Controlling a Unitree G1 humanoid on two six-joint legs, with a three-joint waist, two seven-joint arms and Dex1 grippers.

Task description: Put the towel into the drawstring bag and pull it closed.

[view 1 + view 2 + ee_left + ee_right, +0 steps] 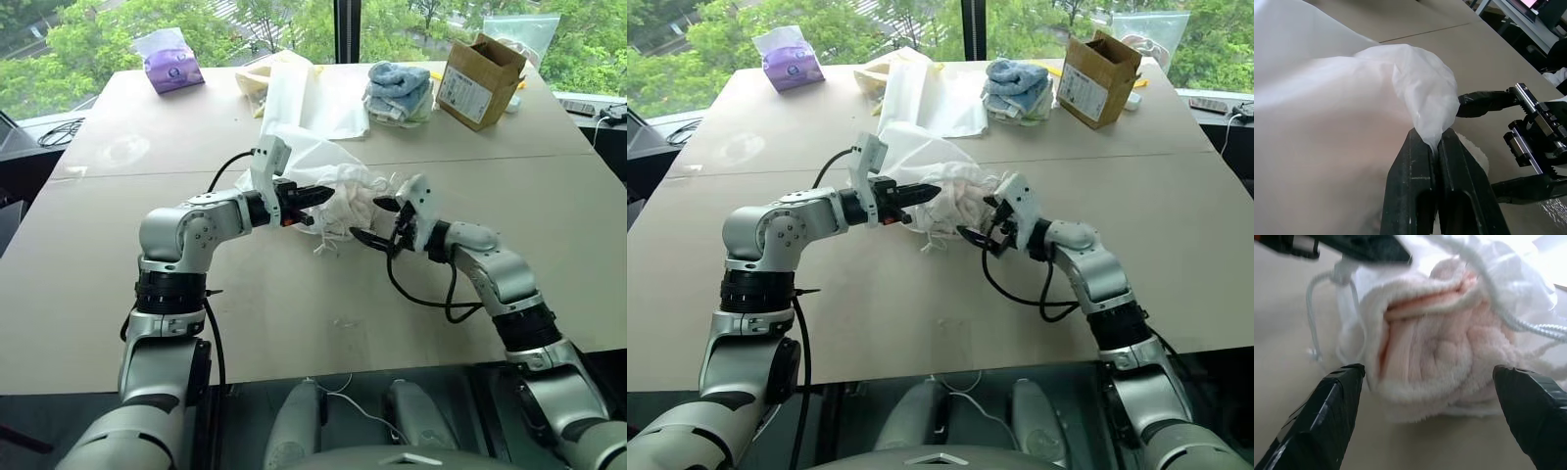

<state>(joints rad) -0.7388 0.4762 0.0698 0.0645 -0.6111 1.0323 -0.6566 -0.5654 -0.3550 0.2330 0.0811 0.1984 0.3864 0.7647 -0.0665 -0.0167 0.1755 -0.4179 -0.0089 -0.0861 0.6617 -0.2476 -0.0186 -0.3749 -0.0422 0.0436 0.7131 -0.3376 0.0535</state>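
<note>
Centre of the frame: our left hand (315, 194) is clamped on the rim fabric of the drawstring bag (313, 147), holding the mouth up. Our right hand (378, 221) has its fingers wide apart, holding nothing, just right of the mouth. The towel (1440, 357) sits bunched at the mouth between those fingers, part in, part out. White cords (1528, 325) drape over it. We can't see how deep the towel sits; fabric hides it.

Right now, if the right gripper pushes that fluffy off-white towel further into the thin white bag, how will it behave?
The fluffy off-white towel will probably squash, being bunched in soft folds. The thin white bag, pinched by the left gripper, likely sags around it.
</note>
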